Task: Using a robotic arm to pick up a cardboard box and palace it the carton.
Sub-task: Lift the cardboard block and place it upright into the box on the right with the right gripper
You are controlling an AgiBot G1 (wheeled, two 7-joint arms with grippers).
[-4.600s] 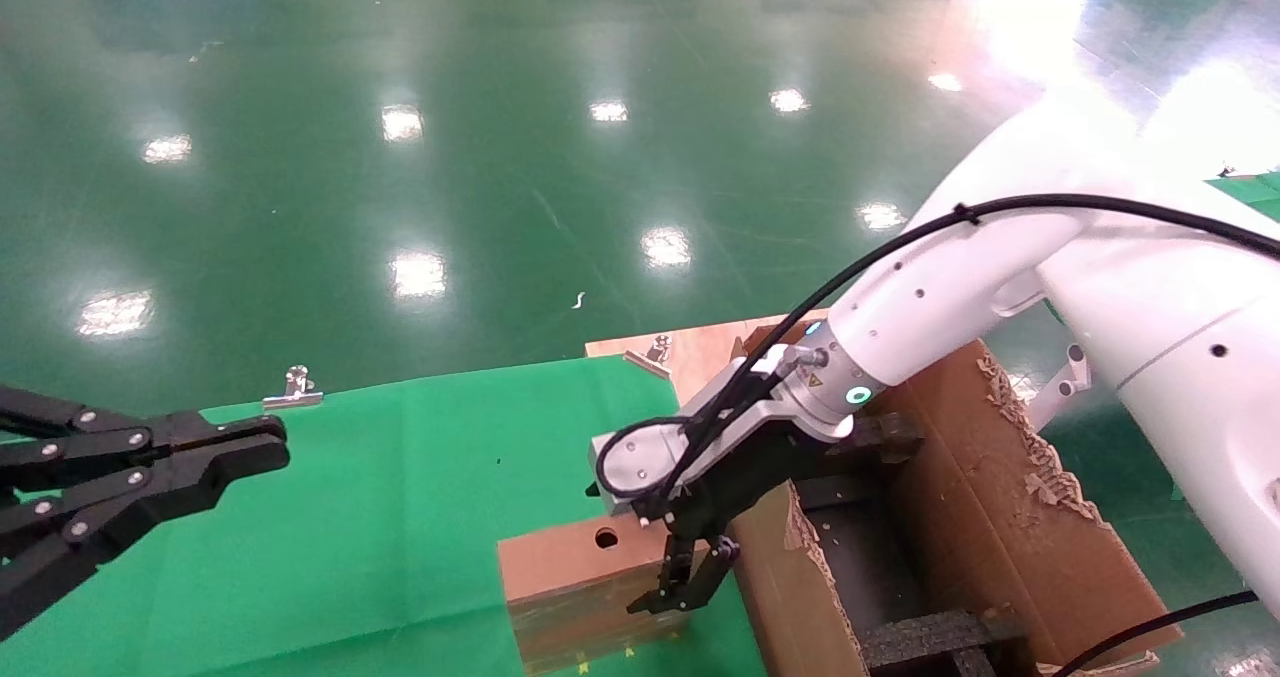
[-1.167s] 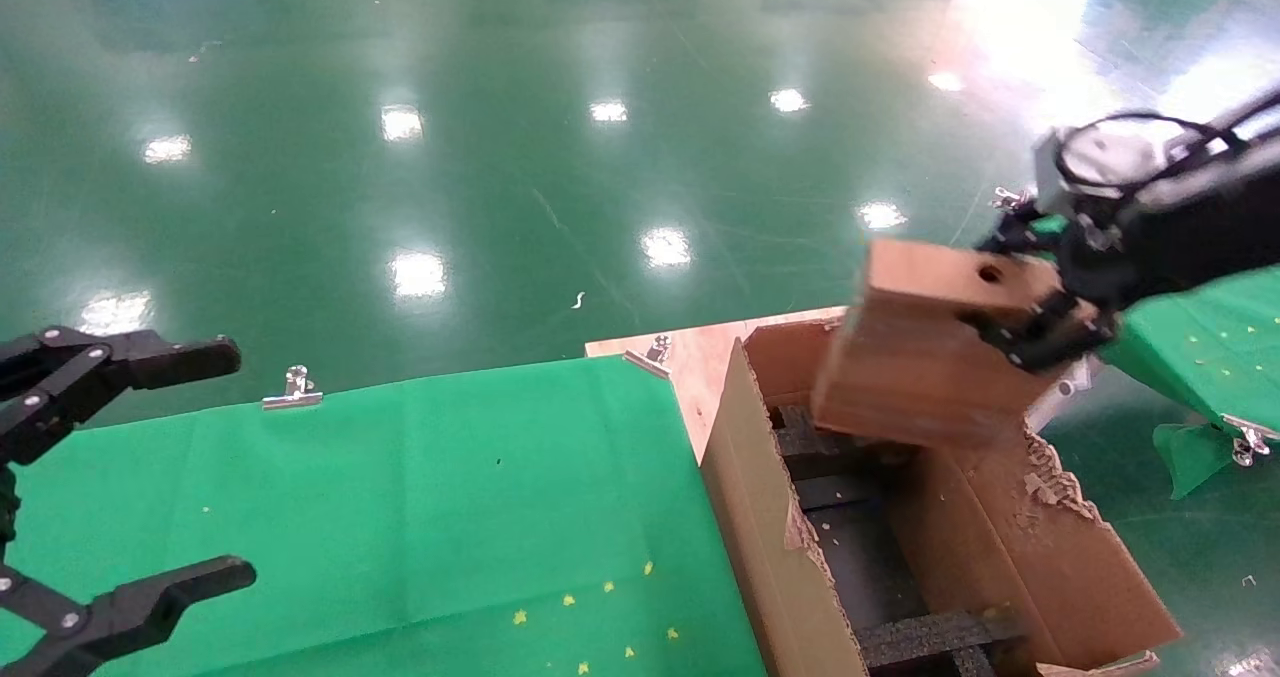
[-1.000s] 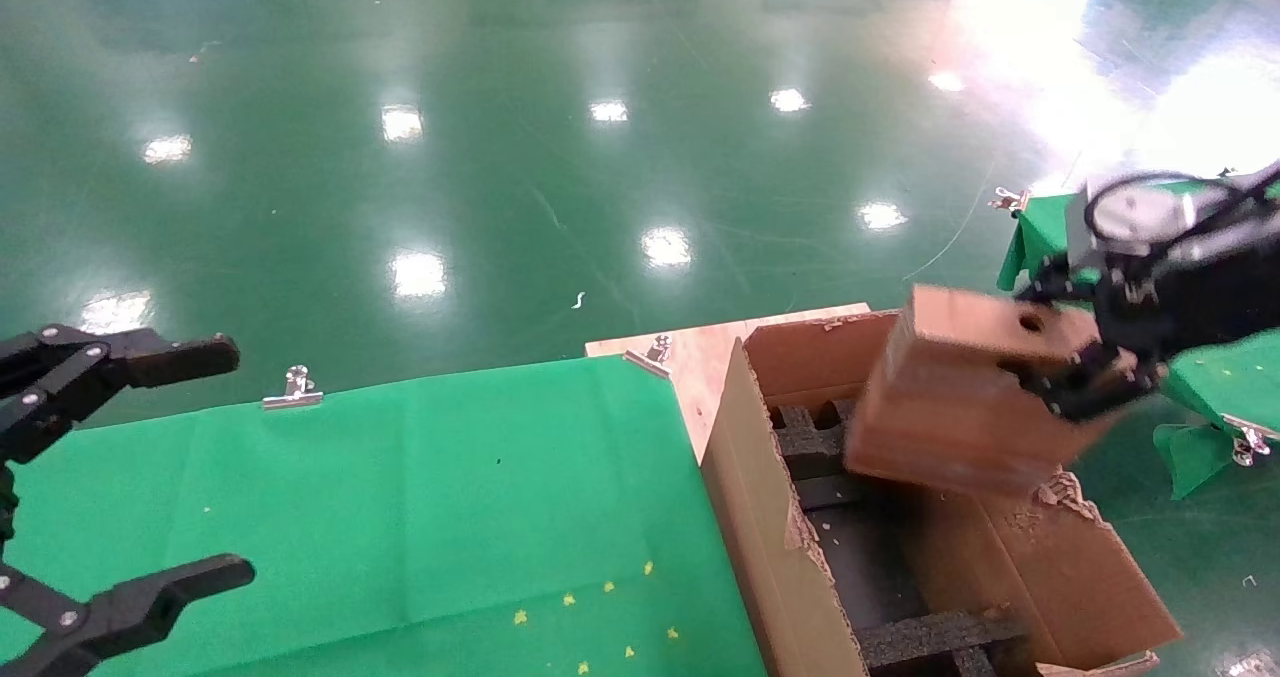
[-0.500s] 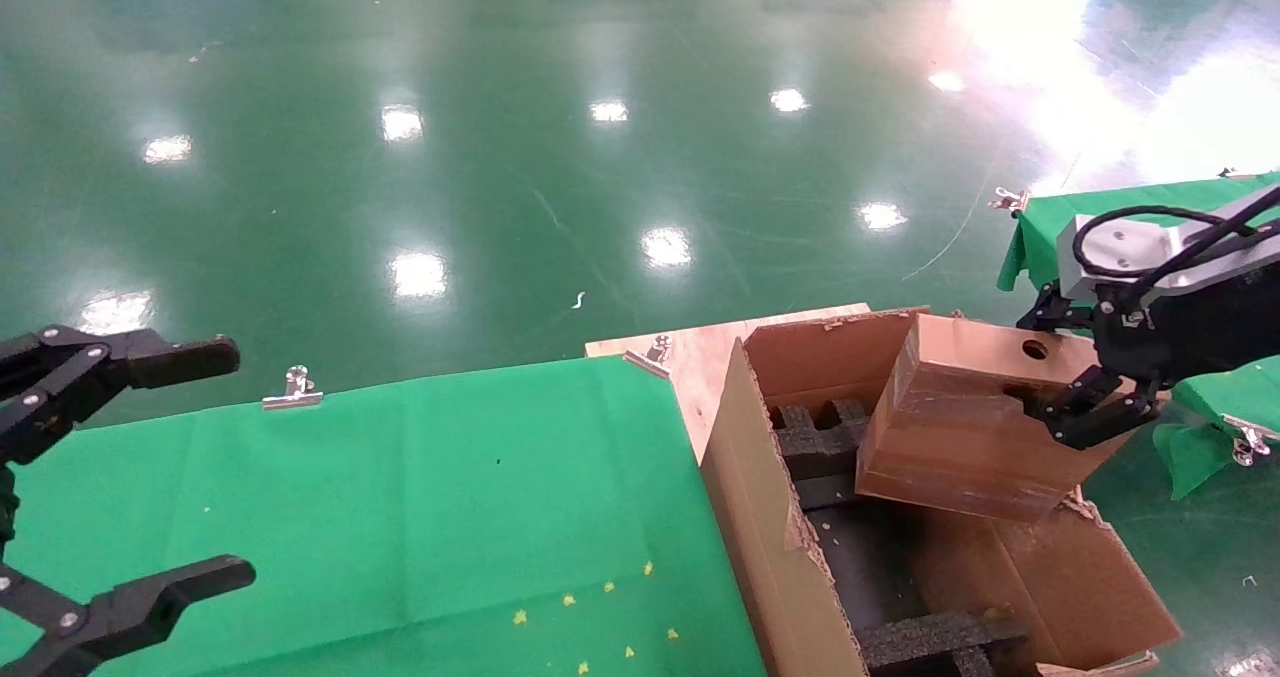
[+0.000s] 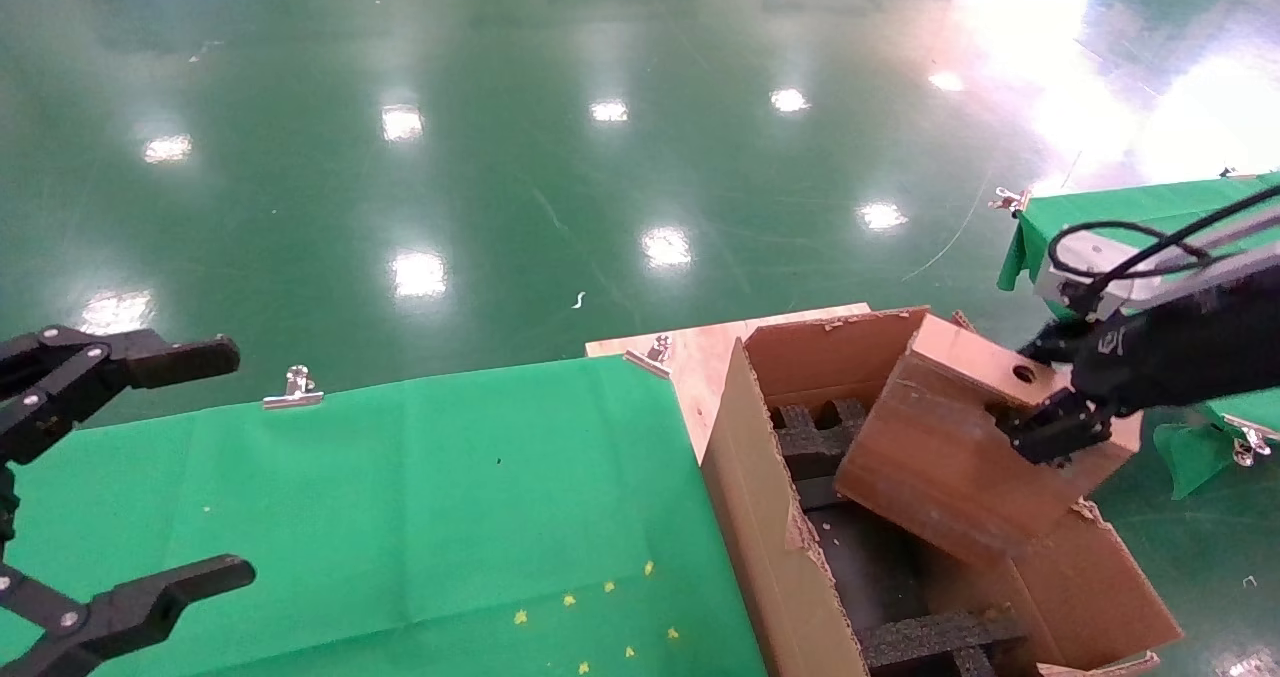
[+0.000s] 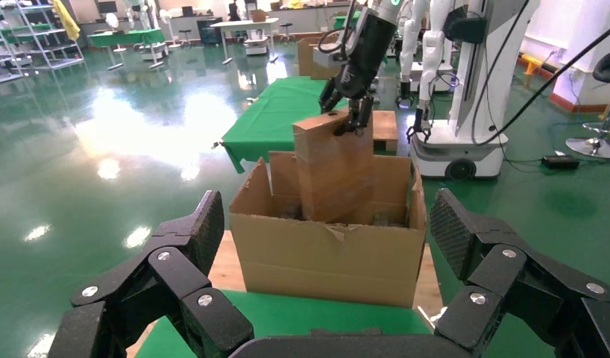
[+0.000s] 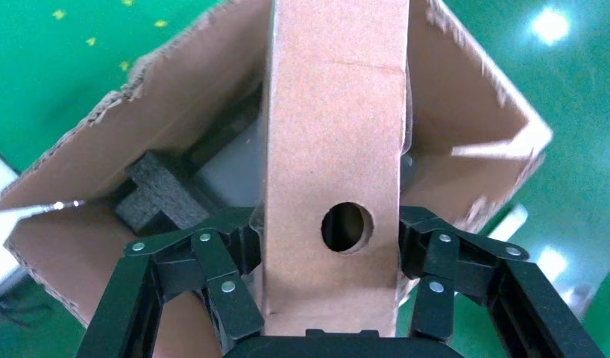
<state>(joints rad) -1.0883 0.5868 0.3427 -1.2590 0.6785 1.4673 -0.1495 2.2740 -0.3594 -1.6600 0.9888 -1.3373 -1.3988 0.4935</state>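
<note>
My right gripper [image 5: 1050, 422] on the robotic arm is shut on the cardboard box [image 5: 950, 457], gripping its end by the round hole. The box is tilted, its lower end down inside the carton [image 5: 770, 517] and its held end above the carton's right wall. In the right wrist view the fingers [image 7: 235, 276] press both sides of the box [image 7: 332, 134] over the carton [image 7: 466, 127] and its black foam [image 7: 164, 183]. My left gripper [image 5: 230, 462] is open and empty at the far left. The left wrist view shows the box [image 6: 335, 171] leaning in the carton [image 6: 324, 257].
A green cloth table [image 5: 400, 497] lies left of the carton, with metal clips [image 5: 292, 389] on its far edge. A wooden board [image 5: 700, 347] sits under the carton. Another green table [image 5: 1130, 202] stands at the right. A glossy green floor lies around them.
My right gripper has carried the box up from the green table to the carton and tilted it, so its lower end now dips into the carton. The left gripper has opened and stayed in place.
</note>
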